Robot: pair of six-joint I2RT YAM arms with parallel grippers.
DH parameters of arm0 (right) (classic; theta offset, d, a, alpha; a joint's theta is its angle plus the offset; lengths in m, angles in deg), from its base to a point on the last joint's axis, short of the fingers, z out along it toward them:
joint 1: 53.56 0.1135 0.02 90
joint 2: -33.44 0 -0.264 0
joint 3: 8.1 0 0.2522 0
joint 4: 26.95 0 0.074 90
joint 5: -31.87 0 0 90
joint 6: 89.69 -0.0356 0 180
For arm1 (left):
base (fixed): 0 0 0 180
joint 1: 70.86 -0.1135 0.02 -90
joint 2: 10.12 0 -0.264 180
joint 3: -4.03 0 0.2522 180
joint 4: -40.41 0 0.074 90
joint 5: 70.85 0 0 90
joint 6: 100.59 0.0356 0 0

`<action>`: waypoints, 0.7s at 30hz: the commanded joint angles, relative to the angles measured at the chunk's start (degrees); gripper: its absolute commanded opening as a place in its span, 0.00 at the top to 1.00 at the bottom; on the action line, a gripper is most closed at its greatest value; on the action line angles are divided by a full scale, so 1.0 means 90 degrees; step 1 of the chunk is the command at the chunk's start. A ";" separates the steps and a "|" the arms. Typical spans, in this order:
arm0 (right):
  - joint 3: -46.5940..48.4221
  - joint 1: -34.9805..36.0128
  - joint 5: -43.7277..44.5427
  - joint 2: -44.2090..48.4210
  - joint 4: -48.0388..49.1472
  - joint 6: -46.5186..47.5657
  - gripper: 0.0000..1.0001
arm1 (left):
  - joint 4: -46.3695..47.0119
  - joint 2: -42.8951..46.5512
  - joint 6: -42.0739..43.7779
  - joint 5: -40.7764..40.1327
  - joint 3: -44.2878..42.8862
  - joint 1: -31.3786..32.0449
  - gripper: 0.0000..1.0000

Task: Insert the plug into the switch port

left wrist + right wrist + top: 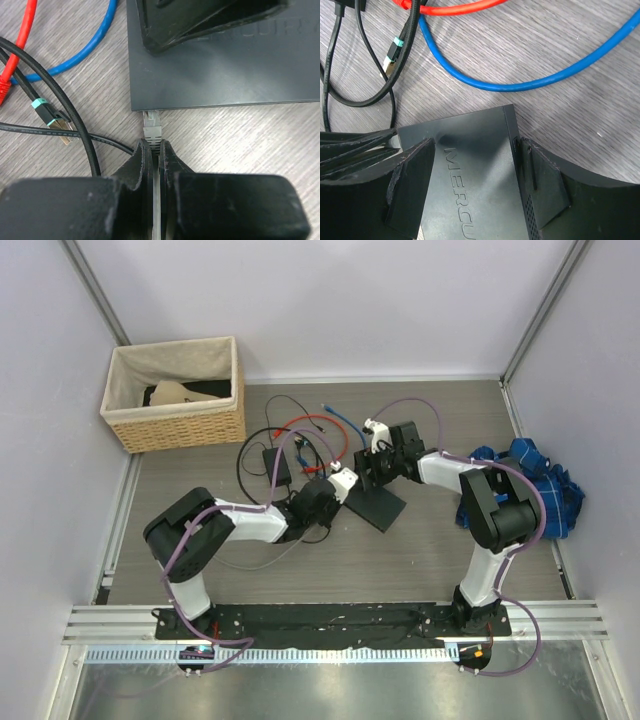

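switch (470, 170) between end effector (475, 192) fingers | blue cable (530, 80), red cable (455, 7) beyond

I'm seeing the grey wood-grain table (430, 540) carrying the switch (378, 504), red cable (305, 423), blue cable (338, 422), wicker basket (175, 395) and blue cloth (545, 490).

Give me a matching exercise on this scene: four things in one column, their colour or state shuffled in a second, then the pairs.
Things:
1. plug
2. switch
3. left hand
4. basket

States:
A. woven, in the far-left corner
B. shut on the grey connector
C. straddled by the right hand
D. tip at the switch's edge

Pairs: 1-D, 2-C, 3-B, 4-A
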 commanded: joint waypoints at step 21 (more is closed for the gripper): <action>-0.0425 0.0985 -0.1362 -0.0666 -0.1266 -0.0531 0.24 | 0.2460 -0.0278 -0.0262 0.0184 -0.0826 0.0075 1.00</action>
